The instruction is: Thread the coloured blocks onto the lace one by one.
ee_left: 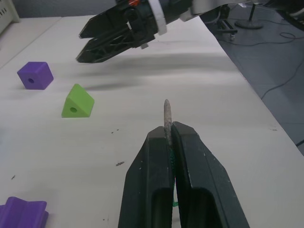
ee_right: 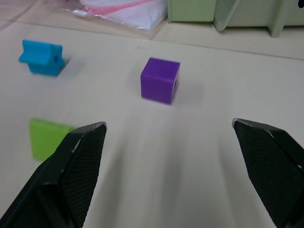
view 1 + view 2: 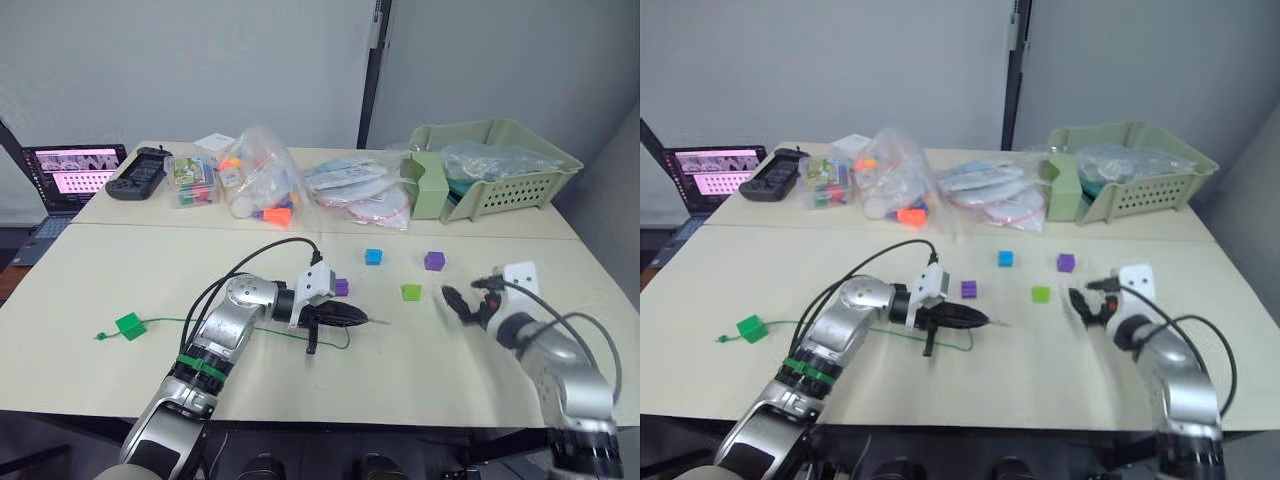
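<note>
On the near table, the left gripper [image 3: 345, 316] pinches the grey tip of the lace [image 3: 200, 322], whose far end carries one dark green block [image 3: 129, 325]; the right gripper [image 2: 171, 156] gapes wide. Beyond lie two purple blocks [image 2: 160, 80], one lime green block [image 3: 411, 292] and one blue block [image 3: 373, 257], then bags [image 3: 262, 180] and a green basket [image 3: 500, 170].

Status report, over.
Left gripper shut on lace tip. Right gripper open, facing purple cube. Dark green block already on lace. Nothing in the way.
</note>
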Tool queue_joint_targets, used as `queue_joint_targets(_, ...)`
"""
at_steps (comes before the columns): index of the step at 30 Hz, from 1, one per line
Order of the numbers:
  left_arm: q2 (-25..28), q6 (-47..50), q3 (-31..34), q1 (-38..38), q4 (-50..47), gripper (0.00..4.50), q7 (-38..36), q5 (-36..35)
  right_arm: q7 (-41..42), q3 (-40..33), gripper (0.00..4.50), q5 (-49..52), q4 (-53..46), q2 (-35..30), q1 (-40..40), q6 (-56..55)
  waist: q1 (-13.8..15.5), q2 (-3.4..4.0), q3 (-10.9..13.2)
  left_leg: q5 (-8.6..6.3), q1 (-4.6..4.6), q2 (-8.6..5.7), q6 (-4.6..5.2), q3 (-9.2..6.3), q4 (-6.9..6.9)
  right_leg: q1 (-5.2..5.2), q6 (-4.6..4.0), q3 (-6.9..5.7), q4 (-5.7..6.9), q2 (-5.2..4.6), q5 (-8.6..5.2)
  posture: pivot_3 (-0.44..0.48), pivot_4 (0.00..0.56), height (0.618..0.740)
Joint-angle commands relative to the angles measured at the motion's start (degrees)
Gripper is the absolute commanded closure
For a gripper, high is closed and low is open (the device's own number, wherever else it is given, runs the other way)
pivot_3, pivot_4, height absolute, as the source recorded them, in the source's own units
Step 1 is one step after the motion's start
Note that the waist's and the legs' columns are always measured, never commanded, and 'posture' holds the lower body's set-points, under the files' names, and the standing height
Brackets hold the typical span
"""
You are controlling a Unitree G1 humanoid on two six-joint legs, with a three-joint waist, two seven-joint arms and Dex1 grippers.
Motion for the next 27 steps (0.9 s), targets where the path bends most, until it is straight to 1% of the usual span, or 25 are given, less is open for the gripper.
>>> queue_joint_targets(1, 0.1, 1.0, 1.0, 0.5, -3.5, 4.5, 1.4, -1.5, -0.3, 0.7, 0.02, -1.2, 8.9, -0.5, -8.5, -1.5, 0.0, 0.01, 0.0, 0.0, -0.01, 0.0, 0.0, 0.01, 0.0, -0.02, 0.0, 0.0, 0.0, -0.01, 0.0, 0.0, 0.15, 0.732)
queue_joint_targets(3, 0.0, 1.5, 1.1, 0.9, -4.4, 4.5, 2.2, -1.6, 0.3, 1.7, 0.02, -2.1, 15.8, -0.5, -13.9, -2.9, -0.2, 0.02, 0.0, 0.0, 0.0, 0.0, 0.0, 0.03, 0.0, -0.02, -0.01, 0.02, 0.01, 0.0, 0.01, 0.0, 0.15, 0.732)
queue_joint_targets(6, 0.2, 2.0, 1.0, 1.3, -5.2, 4.5, 2.8, -1.7, 1.1, 3.1, 0.02, -3.6, 23.5, -0.5, -19.0, -5.4, 0.0, 0.03, 0.0, 0.0, 0.0, 0.02, 0.0, 0.03, -0.06, -0.03, -0.01, 0.0, 0.02, 0.0, 0.01, 0.0, 0.15, 0.732)
queue_joint_targets(9, 0.4, 2.1, 1.0, 1.5, -5.7, 4.5, 3.2, -1.7, 1.5, 4.1, 0.02, -4.8, 29.3, -0.4, -22.0, -7.7, 0.1, 0.03, 0.0, 0.0, -0.02, -0.03, 0.0, 0.03, -0.09, -0.03, 0.0, -0.02, 0.03, -0.06, 0.02, 0.0, 0.15, 0.732)
queue_joint_targets(12, 0.6, 2.1, 1.0, 1.6, -6.0, 4.5, 3.8, -1.7, -0.5, 4.2, 0.02, -5.8, 37.1, 0.6, -25.6, -10.2, 0.0, 0.03, 0.0, 0.0, -0.03, -0.07, 0.0, 0.07, -0.1, -0.04, 0.04, -0.01, 0.0, -0.14, 0.04, 0.0, 0.15, 0.732)
queue_joint_targets(17, 0.6, 2.2, 1.0, 1.7, -6.2, 4.5, 4.3, -1.7, -1.3, 4.0, 0.02, -6.3, 44.1, 1.6, -28.0, -12.8, -0.2, 0.04, 0.0, 0.0, -0.02, -0.06, 0.0, 0.08, -0.1, -0.04, 0.04, -0.01, 0.01, -0.13, 0.04, 0.0, 0.15, 0.732)
queue_joint_targets(20, 0.6, 2.2, 0.9, 1.7, -6.2, 4.5, 4.4, -1.6, -1.5, 4.0, 0.83, -6.5, 47.8, 2.3, -29.0, -14.9, -0.3, 0.04, 0.0, 0.0, -0.02, -0.06, 0.0, 0.08, -0.1, -0.04, 0.04, -0.01, 0.01, -0.13, 0.04, 0.0, 0.15, 0.732)
queue_joint_targets(23, 0.4, 2.1, 0.7, 1.6, -6.0, 4.5, 4.4, -1.5, -1.7, 4.4, 1.86, -7.1, 50.3, 2.5, -30.0, -16.8, -0.4, 0.04, 0.0, 0.0, -0.02, -0.06, 0.0, 0.08, -0.1, -0.04, 0.04, -0.01, 0.02, -0.13, 0.04, 0.0, 0.15, 0.732)
queue_joint_targets(27, 0.0, 2.0, 0.5, 1.5, -5.9, 4.5, 4.4, -1.5, -1.4, 4.5, 3.25, -7.3, 48.4, 2.0, -29.9, -17.6, -0.4, 0.05, 0.0, 0.0, -0.02, -0.05, 0.0, 0.08, -0.1, -0.05, 0.04, -0.01, 0.04, -0.13, 0.04, 0.0, 0.15, 0.732)
